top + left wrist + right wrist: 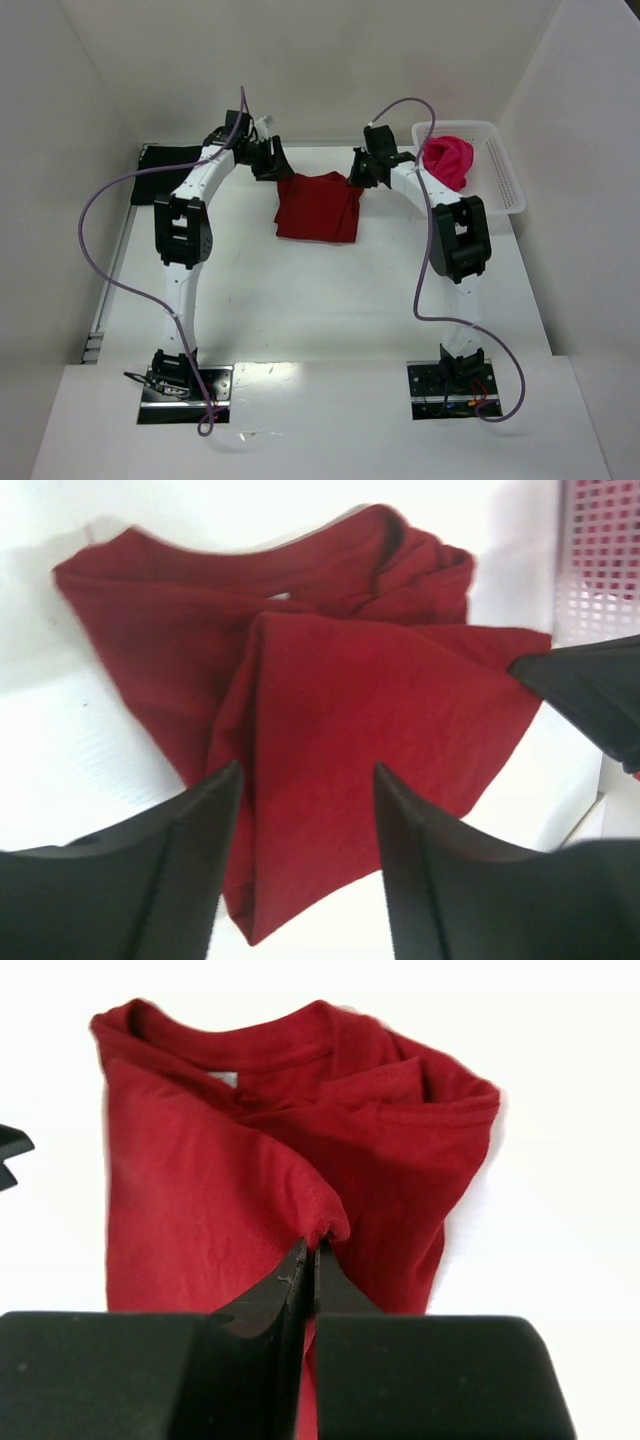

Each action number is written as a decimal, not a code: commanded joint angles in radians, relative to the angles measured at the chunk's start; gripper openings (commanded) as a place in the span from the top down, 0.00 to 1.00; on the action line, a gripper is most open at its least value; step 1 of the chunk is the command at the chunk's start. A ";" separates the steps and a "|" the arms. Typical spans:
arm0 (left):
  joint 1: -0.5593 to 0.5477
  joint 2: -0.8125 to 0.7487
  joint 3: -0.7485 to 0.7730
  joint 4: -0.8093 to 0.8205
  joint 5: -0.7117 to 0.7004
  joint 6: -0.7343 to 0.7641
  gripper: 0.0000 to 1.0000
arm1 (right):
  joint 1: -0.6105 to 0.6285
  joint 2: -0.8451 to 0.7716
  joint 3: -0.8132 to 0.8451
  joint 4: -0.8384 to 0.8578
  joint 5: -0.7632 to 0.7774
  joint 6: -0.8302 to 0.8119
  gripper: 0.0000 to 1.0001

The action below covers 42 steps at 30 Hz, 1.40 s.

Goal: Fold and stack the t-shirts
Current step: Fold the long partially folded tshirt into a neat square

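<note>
While the crimson t-shirt point(318, 207) lies partly folded on the far middle of the white desk point(300, 300), both arms reach forward to its far edge, one near each far corner. The left fingers point(190, 860) stand spread apart above the cloth, with red fabric showing in the gap between them and nothing gripped. The right fingers point(290, 1290) are pressed together and pinch a small rounded fold at the edge of a flap of the crimson t-shirt. In the right wrist view that flap lies doubled over one side of the garment, while the collar point(250, 1045) sits at the far end with a pale label just visible inside it. The opposite side is bunched into loose creases. From overhead the garment reads as a rough rectangle, its far right corner drawn up toward the right fingers. The black t-shirt point(168, 165) lies flat at the far left of the desk, partly hidden behind the left arm and well apart from the crimson one. The pink t-shirt point(448, 160) sits crumpled in the far-left part of the white lattice basket point(505, 185), which rests at the far right of the desk just beside the right arm. A purple cable point(100, 230) loops out from each arm toward its base
</note>
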 commanded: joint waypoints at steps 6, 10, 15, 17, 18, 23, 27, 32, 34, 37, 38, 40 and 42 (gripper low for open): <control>0.041 0.038 0.025 -0.028 0.001 0.011 0.23 | -0.007 0.108 0.119 0.041 0.020 0.003 0.52; 0.041 -0.017 0.014 -0.037 0.010 0.030 0.22 | -0.007 0.137 0.155 0.032 0.042 0.003 0.48; 0.041 -0.049 -0.026 -0.037 0.072 0.060 0.20 | -0.026 0.137 0.197 0.002 0.033 0.003 0.35; 0.041 -0.049 -0.026 -0.037 0.099 0.070 0.20 | -0.026 0.125 0.197 0.002 0.033 0.003 0.35; 0.041 -0.026 -0.026 -0.037 0.118 0.070 0.20 | -0.026 0.125 0.185 0.002 0.033 0.003 0.35; 0.032 0.017 0.030 -0.056 0.169 0.070 0.21 | -0.026 0.114 0.151 0.002 -0.001 0.003 0.35; 0.032 0.050 0.039 -0.056 0.168 0.070 0.25 | -0.026 0.102 0.107 0.009 -0.046 0.012 0.40; 0.023 0.110 0.118 -0.065 0.159 0.070 0.25 | -0.026 0.102 0.107 0.009 -0.112 0.046 0.42; 0.003 0.150 0.158 -0.076 0.139 0.070 0.25 | -0.026 0.102 0.096 0.009 -0.112 0.046 0.42; -0.006 0.207 0.273 -0.131 0.064 0.070 0.25 | -0.026 0.102 0.087 0.009 -0.099 0.046 0.42; -0.006 0.224 0.308 -0.158 0.052 0.070 0.25 | -0.026 0.091 0.077 0.009 -0.099 0.046 0.42; -0.006 0.273 0.397 -0.169 0.052 0.070 0.25 | -0.026 0.079 0.068 0.018 -0.090 0.046 0.42; -0.006 0.311 0.437 -0.181 0.069 0.058 0.25 | -0.026 0.067 0.057 0.029 -0.090 0.055 0.42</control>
